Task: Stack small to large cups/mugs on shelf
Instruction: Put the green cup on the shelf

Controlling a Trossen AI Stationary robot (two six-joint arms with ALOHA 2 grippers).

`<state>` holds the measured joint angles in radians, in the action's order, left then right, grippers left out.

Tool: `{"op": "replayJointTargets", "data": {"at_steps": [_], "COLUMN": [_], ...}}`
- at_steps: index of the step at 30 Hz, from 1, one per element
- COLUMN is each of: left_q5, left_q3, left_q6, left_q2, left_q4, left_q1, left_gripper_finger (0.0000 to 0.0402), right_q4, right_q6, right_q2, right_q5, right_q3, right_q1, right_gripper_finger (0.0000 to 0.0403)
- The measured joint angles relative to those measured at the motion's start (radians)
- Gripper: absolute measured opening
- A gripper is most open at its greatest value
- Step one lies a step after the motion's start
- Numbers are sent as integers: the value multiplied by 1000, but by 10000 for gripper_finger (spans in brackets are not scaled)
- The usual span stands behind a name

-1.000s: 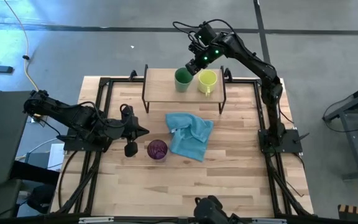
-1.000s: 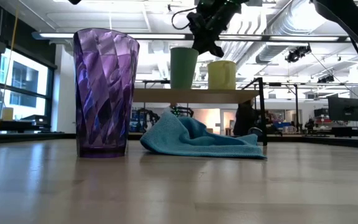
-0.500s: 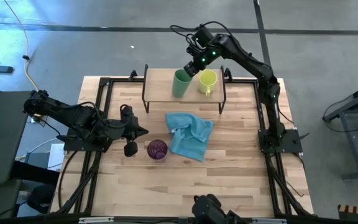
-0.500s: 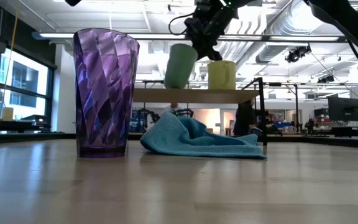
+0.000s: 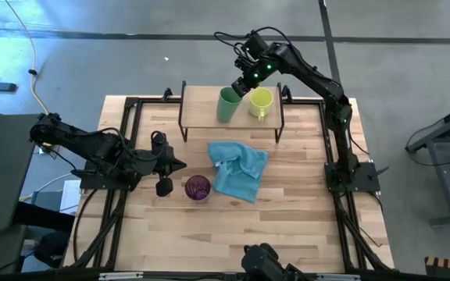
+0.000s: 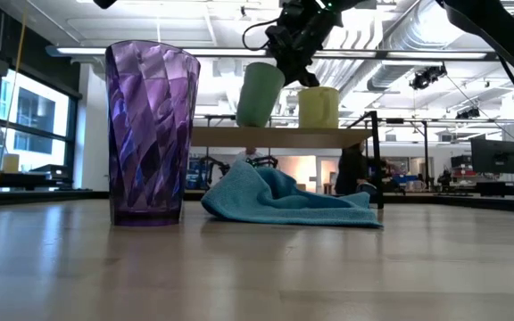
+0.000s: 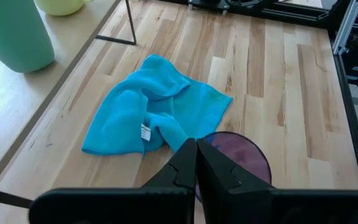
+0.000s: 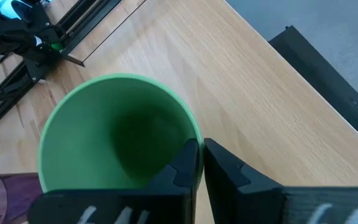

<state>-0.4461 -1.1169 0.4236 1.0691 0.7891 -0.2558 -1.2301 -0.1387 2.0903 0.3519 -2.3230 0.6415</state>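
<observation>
I've got the right gripper [image 5: 241, 83] pinched on the rim of the green cup [image 5: 227, 104], one finger inside the wall, one outside. That's why the cup sits tilted above the shelf [image 5: 201, 109] rather than standing flat. A rim pinch makes sense here: it leaves the cup's outside free next to the yellow-green mug [image 5: 260, 101], which stands just beside it on the shelf top.

Left gripper [image 5: 180, 165] is parked with fingers together, holding nothing, just beside the purple tumbler [image 5: 198, 187]. The tumbler stands on the table near the blue cloth [image 5: 239, 169], well apart from the shelf.

View differences:
- Right wrist view shows the fingers [image 8: 185, 165] straddling the rim of the cup [image 8: 114, 134]; overhead only shows the gripper on top of it.
- Low view shows the cup [image 6: 260, 94] leaning, its base probably just clear of the shelf [image 6: 279, 136], though I can't confirm a gap from that angle.
- Left wrist view shows the tumbler [image 7: 241, 152] right ahead of the closed fingers [image 7: 188, 168].
</observation>
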Motion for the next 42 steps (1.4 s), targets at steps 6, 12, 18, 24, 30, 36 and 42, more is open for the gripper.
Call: {"op": "replayJointTargets", "data": {"at_steps": [6, 12, 18, 24, 30, 36, 42], "left_q5": [0, 0, 0, 0, 0, 0, 0], "left_q3": [0, 0, 0, 0, 0, 0, 0], "left_q6": [0, 0, 0, 0, 0, 0, 0], "left_q2": [0, 0, 0, 0, 0, 0, 0], "left_q4": [0, -1, -2, -2, -2, -2, -2], "left_q1": [0, 0, 0, 0, 0, 0, 0], "left_gripper_finger": [1, 1, 1, 1, 1, 1, 1], "right_q4": [-10, -22, -27, -50, -46, -46, -45], "right_q6": [0, 0, 4, 7, 7, 6, 5], "right_q2": [-1, -1, -10, -13, -13, -13, -13], "right_q5": [-2, -8, -32, -39, -47, -65, -90], "right_q3": [0, -6, -33, -33, -33, -33, -33], "right_q1": [0, 0, 2, 5, 2, 2, 2], "right_gripper_finger": [14, 3, 1, 1, 0, 0, 0]}}
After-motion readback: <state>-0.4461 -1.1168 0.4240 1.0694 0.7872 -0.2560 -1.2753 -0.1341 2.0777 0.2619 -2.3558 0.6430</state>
